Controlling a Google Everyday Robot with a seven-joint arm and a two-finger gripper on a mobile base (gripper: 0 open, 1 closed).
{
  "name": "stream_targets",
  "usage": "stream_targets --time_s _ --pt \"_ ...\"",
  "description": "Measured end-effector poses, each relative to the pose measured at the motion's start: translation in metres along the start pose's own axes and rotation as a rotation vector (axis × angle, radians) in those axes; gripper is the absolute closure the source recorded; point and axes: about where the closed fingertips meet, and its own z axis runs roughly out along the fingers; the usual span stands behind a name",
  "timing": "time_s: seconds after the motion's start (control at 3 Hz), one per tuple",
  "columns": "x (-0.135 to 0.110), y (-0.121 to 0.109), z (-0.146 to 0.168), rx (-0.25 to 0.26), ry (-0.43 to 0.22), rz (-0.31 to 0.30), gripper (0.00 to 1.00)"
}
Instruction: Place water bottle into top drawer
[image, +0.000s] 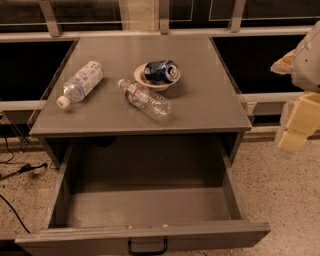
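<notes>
The water bottle (145, 99), clear and ribbed with a red-and-white band near its neck, lies on its side on the grey cabinet top (210, 100), just in front of a white bowl. The top drawer (145, 207) is pulled fully open below, with a flat front panel and a black handle (147, 247) at its centre. My gripper (295, 127) hangs at the far right edge of the view, off the cabinet's right side and well apart from the bottle.
A second bottle (80, 82) with a large white and light-blue label lies at the left of the top. A white bowl (155, 80) holds a blue can (162, 71) on its side. Cables (12, 170) lie on the speckled floor at left.
</notes>
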Motion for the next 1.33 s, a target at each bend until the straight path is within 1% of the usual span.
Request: stream_targets --time_s 0.33,0.67,1.0,1.33 --pt "0.000 0.000 0.000 0.000 0.000 0.000 0.00" --pt "-0.016 -0.006 0.005 0.023 -0.017 0.012 0.00" --pt "-0.046 -0.017 0.024 0.052 -0.058 0.064 0.00" --pt "-0.065 -0.024 0.037 0.067 -0.078 0.138 0.00"
